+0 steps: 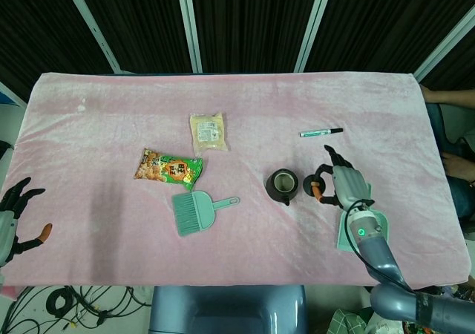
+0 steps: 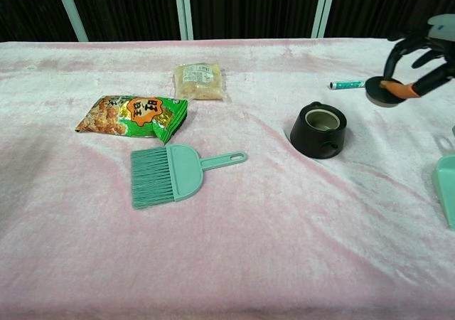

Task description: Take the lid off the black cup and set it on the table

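Observation:
The black cup (image 1: pixel 282 185) (image 2: pixel 318 130) stands uncovered on the pink cloth, right of centre, its pale inside showing. My right hand (image 1: pixel 343 184) (image 2: pixel 421 59) holds the black lid (image 2: pixel 379 92) (image 1: pixel 309 185) in its fingertips, in the air just to the right of the cup. My left hand (image 1: pixel 15 211) rests at the table's near left edge, fingers spread and holding nothing; it shows only in the head view.
A green dustpan (image 1: pixel 364 223) (image 2: pixel 445 185) lies just nearer than my right hand at the near right. A marker pen (image 1: pixel 320 132) (image 2: pixel 347 84) lies behind the cup. A green brush (image 1: pixel 197 208), a snack bag (image 1: pixel 168 168) and a clear packet (image 1: pixel 208 132) lie left of centre.

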`<state>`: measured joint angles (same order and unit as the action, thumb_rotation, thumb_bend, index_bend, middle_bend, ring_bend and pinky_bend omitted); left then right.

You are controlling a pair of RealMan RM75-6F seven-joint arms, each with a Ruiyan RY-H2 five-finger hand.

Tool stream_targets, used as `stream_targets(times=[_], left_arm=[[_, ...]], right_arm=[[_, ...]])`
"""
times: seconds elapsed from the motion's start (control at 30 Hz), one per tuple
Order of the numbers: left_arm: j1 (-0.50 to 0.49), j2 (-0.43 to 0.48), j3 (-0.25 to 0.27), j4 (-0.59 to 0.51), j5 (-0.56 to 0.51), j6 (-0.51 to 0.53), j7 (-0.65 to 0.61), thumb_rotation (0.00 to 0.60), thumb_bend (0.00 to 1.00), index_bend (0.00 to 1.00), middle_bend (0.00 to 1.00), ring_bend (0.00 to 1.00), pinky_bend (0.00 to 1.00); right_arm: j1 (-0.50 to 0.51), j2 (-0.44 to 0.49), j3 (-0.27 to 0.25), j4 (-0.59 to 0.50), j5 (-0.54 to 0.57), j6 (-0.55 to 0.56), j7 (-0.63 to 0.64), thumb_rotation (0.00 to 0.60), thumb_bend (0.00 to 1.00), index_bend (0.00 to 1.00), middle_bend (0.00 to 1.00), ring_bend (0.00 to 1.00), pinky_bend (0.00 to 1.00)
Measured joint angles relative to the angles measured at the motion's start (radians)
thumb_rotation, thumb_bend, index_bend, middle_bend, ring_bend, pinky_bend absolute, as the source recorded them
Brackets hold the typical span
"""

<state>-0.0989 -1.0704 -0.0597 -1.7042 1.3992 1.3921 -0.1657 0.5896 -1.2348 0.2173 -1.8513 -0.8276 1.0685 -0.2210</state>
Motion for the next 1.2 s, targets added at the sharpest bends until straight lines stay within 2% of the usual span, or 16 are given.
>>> stream_targets(times=[0.23, 0.43, 0.67, 0.9, 1.1, 1.2], left_arm=[[0.001, -0.001, 0.000, 0.001, 0.001, 0.002, 0.002, 0.600, 0.34, 0.20, 0.02, 0.00, 0.19], [0.001, -0.001, 0.000, 0.001, 0.001, 0.003, -0.001, 0.600, 0.34, 0.20, 0.02, 0.00, 0.19], [0.000, 0.000, 0.000, 0.002, 0.000, -0.001, -0.001, 0.600, 0.34, 0.20, 0.02, 0.00, 0.19], [-0.001, 0.001, 0.000, 0.001, -0.003, -0.003, -0.002, 0.600, 0.34, 0.20, 0.02, 0.00, 0.19], [-0.002, 0.002, 0.001, 0.000, -0.006, -0.008, 0.001, 0.600, 0.34, 0.20, 0.02, 0.00, 0.19], [-0.002, 0.003, 0.000, -0.002, -0.008, -0.009, 0.003, 0.600, 0.34, 0.19, 0.02, 0.00, 0.19]], right_arm=[[-0.085, 0.029, -0.100, -0.035, -0.127, 0.040, 0.032, 0.600, 0.35, 0.61, 0.00, 0.08, 0.14], [-0.112, -0.046, -0.140, 0.047, -0.156, 0.050, 0.038, 0.600, 0.35, 0.61, 0.00, 0.08, 0.14], [-0.115, -0.147, -0.150, 0.158, -0.171, 0.042, 0.043, 0.600, 0.35, 0.61, 0.00, 0.08, 0.14], [-0.105, -0.232, -0.137, 0.259, -0.172, 0.018, 0.053, 0.600, 0.34, 0.61, 0.00, 0.08, 0.14], [-0.099, -0.259, -0.130, 0.305, -0.161, -0.002, 0.049, 0.600, 0.31, 0.60, 0.00, 0.08, 0.14], [-0.098, -0.262, -0.128, 0.311, -0.153, -0.013, 0.046, 0.600, 0.30, 0.57, 0.00, 0.08, 0.14]])
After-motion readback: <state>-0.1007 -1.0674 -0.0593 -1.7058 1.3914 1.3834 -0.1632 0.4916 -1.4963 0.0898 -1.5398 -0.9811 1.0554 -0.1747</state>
